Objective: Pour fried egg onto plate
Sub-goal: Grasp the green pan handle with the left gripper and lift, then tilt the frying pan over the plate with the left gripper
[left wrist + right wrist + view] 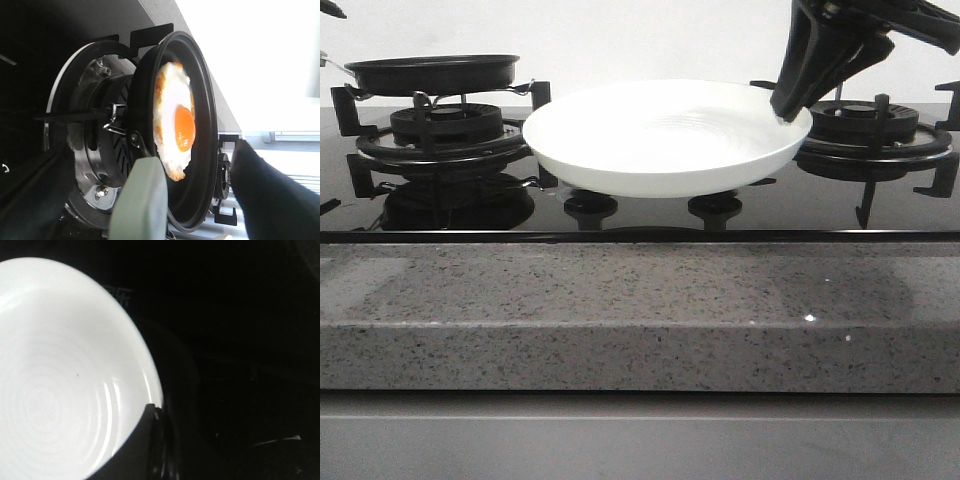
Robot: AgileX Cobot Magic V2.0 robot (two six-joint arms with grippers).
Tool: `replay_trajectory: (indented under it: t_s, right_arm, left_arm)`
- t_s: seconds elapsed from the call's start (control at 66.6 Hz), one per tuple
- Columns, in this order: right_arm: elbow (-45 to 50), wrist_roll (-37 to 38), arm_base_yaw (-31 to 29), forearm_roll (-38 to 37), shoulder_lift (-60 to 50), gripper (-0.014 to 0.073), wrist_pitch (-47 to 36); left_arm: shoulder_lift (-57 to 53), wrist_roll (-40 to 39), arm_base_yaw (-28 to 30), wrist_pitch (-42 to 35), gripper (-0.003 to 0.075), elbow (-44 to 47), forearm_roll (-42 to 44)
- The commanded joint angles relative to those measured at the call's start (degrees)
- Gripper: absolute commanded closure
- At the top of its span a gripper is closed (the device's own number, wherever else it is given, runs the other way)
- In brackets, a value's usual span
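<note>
The fried egg (175, 125), white with an orange yolk and browned edges, lies in the black frying pan (202, 165). The pan (432, 72) sits on the left burner; in the front view its wall hides the egg. My left gripper (147, 205) is open, with its dark fingers (270, 200) on either side of the pan's grey-green handle (140, 200). The white plate (660, 135) hangs above the hob's middle, tilted toward the front. My right gripper (790, 108) is shut on its right rim. The plate (55, 375) fills the left side of the right wrist view, with a finger (142, 450) over its rim.
The left burner grate (440, 135) is under the pan and the right burner grate (880, 130) is behind the plate's right side. Two knobs (590, 207) sit under the plate. A grey speckled counter edge (640, 310) runs along the front.
</note>
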Motion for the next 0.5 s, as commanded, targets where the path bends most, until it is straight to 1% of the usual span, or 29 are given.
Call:
replay_trajectory:
  t_s: [0.0, 0.075, 0.15, 0.361, 0.481]
  right_arm:
    - [-1.37, -0.25, 0.19, 0.62, -2.64, 0.0704, -2.22]
    - [-1.37, -0.25, 0.19, 0.62, -2.64, 0.0704, -2.22]
    - [-1.37, -0.25, 0.19, 0.62, -2.64, 0.0704, -2.22]
    - [-1.37, -0.25, 0.19, 0.62, -2.64, 0.0704, -2.22]
    - [-1.37, -0.25, 0.19, 0.62, -2.64, 0.0704, -2.22]
  left_arm:
    - [-2.78, 0.53, 0.35, 4.82, 0.0102, -1.74, -4.68]
    - [-2.78, 0.53, 0.35, 5.10, 0.0108, -1.74, -4.68]
    - [-2.78, 0.53, 0.35, 5.50, 0.0145, -1.74, -4.80]
    - [-2.78, 0.53, 0.35, 5.50, 0.0336, -1.74, -4.80]
    - [-2.78, 0.53, 0.35, 5.50, 0.0424, -1.74, -4.80]
